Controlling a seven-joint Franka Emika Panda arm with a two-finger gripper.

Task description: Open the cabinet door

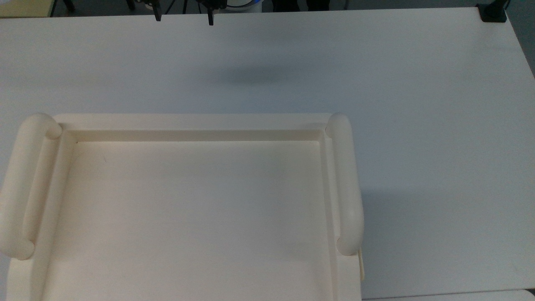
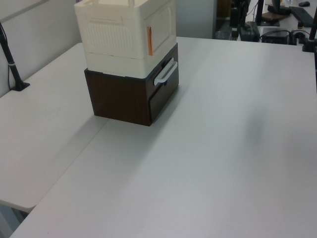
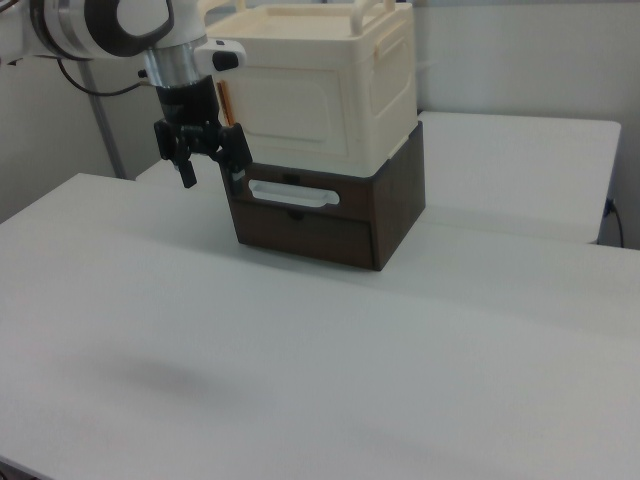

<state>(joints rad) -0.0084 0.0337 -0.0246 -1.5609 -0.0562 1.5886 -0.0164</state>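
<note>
The cream cabinet (image 3: 330,90) stands on a dark brown drawer unit (image 3: 330,225). Its cabinet door (image 3: 295,110) is the flat front panel in the right view and lies shut, with a copper-coloured strip (image 2: 149,40) at its edge. The same door (image 2: 163,25) faces right in the left view. In the top view I see the cabinet's recessed top (image 1: 188,217) with rounded rails and a narrow cream strip (image 1: 361,265) at its right side. My gripper (image 3: 212,165) hangs open and holds nothing, in front of the door's left edge in the right view. Its fingertips (image 1: 210,19) show at the top view's upper edge.
The drawer unit has a white bar handle (image 3: 290,195) below the door. The white table (image 1: 418,125) spreads wide around the cabinet. A black clamp (image 1: 493,12) sits at the top view's upper right corner, and a black pole (image 2: 12,64) stands at the left view's left.
</note>
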